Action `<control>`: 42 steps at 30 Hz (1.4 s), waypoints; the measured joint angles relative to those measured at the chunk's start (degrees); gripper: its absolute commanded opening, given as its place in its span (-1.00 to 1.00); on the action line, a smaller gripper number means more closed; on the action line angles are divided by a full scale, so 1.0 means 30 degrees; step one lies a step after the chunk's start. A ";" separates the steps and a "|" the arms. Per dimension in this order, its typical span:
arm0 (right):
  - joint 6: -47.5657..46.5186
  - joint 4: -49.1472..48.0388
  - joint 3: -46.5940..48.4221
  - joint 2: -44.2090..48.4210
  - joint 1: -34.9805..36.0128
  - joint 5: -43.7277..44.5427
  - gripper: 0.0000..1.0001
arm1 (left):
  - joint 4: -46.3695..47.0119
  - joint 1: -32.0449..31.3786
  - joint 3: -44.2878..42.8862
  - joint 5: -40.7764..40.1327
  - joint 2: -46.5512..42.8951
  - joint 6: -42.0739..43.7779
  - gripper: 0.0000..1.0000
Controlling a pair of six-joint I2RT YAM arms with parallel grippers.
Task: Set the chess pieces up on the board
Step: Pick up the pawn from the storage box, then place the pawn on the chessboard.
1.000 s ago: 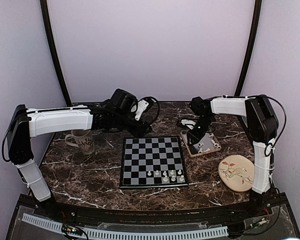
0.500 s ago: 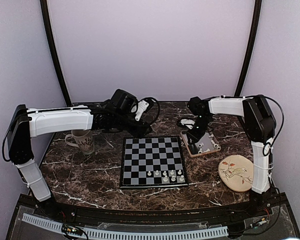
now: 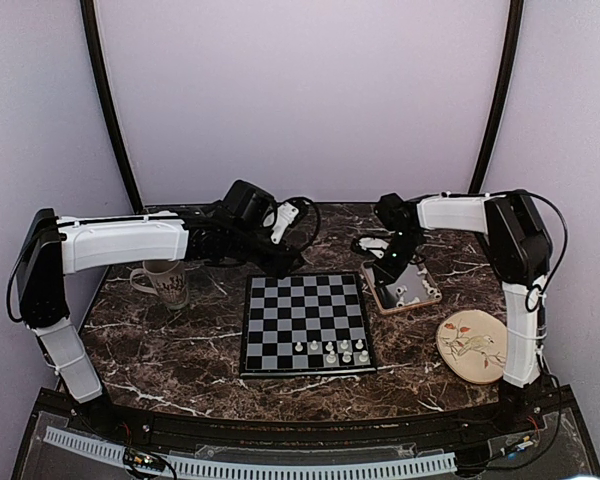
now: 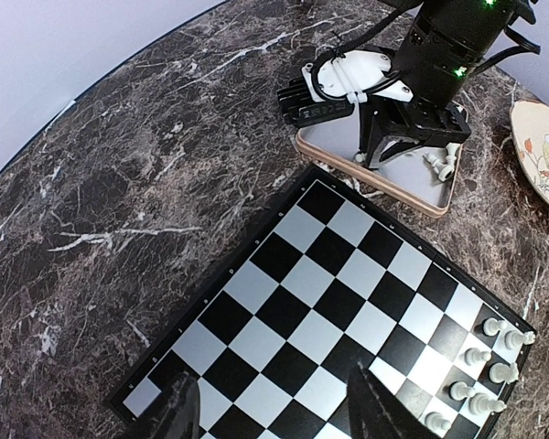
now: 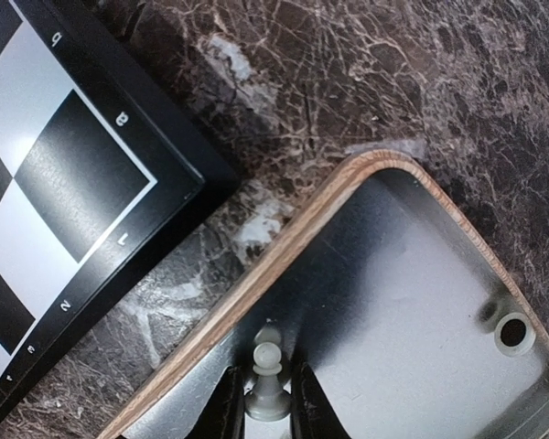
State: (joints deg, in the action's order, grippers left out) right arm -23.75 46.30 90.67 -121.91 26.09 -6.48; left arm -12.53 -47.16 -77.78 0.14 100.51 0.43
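Right wrist view tells the story: the right gripper [image 5: 266,380] has just pinched in on a pawn [image 5: 268,389] lying in the tray [image 5: 284,247], right by the wooden rim at the corner nearest the board [image 5: 82,174]. A second ago those fingers were noticeably wider, and from the top view the arm has only nudged a touch since then, so basically it lined up and squeezed. It looks like both fingers are on the pawn's base now, though it hasn't left the tray floor yet.

Left gripper [image 4: 276,407] hasn't budged. It hangs over the far side of the board with its fingers spread and nothing between them.

The pieces [image 3: 332,350] already placed sit in the board's near right corner, same as before. A few more lie in the tray [image 4: 439,160].

So I'd say this is the grab for the next piece: if the pinch holds, it's lift and carry over to the board. Tiny pawn, so it could easily tip or slip.
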 measured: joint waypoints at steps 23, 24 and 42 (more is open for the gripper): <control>0.0015 -0.1319 -0.3031 0.2805 -0.0087 -0.0874 -0.80 | 0.0000 0.0000 0.0000 0.0138 0.0262 -0.0175 0.14; -0.0051 -0.1413 -0.3337 0.3483 -0.0095 -0.1552 -0.80 | 0.0000 0.0000 0.0000 0.0117 0.0262 -0.0197 0.14; 0.3767 -1.5693 -1.1934 0.8568 0.4532 -0.9588 -0.77 | 0.1938 0.0495 0.1333 -0.1617 -0.0357 -0.0896 0.15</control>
State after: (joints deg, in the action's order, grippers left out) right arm -12.45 -0.78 54.87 -96.20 39.68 -35.24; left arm -6.72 -45.67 -73.78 -4.71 99.44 -2.26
